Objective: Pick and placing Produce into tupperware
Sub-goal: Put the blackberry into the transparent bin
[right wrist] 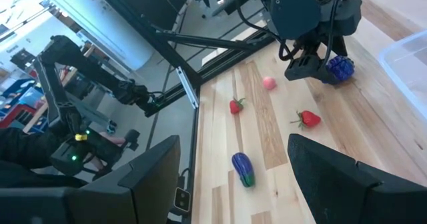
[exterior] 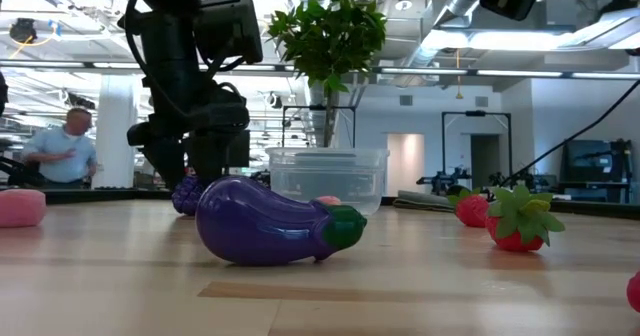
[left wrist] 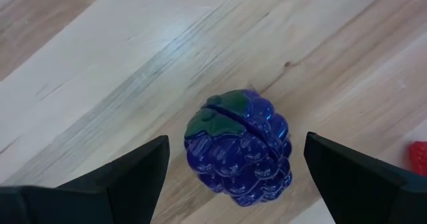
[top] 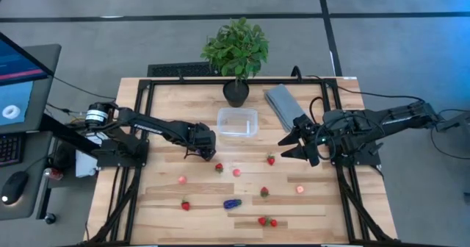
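The left gripper (left wrist: 233, 177) is hanging low over the pale wooden table (top: 161, 195), its two dark fingers (left wrist: 127, 177) standing wide apart on either side of a dark purple toy grape bunch with a green top (left wrist: 239, 149). The bunch is lying on the wood between the fingers, and neither finger is touching it. In the high view this gripper (top: 204, 153) is sitting just in front of the near left corner of the small clear plastic rectangular tub (top: 237, 122); whether anything is lying in the tub cannot be told.

The right gripper (top: 292, 145) is waiting near the tub's right side, its fingers spread open and holding nothing, just in front of a folded grey cloth (top: 285, 104). A leafy green plant in a black pot (top: 236, 52) is standing just behind the tub.

The rest of the toy produce is lying scattered over the front half of the table. A glossy purple eggplant with a green cap (top: 232, 203) is lying on its side near the front middle. Small red strawberries with green tops (top: 270, 159) are lying between the tub and the front edge, one to the front left (top: 185, 205) and a touching pair near the front edge (top: 266, 221). Pinkish round pieces (top: 182, 179) are lying among them, another toward the right (top: 299, 189).
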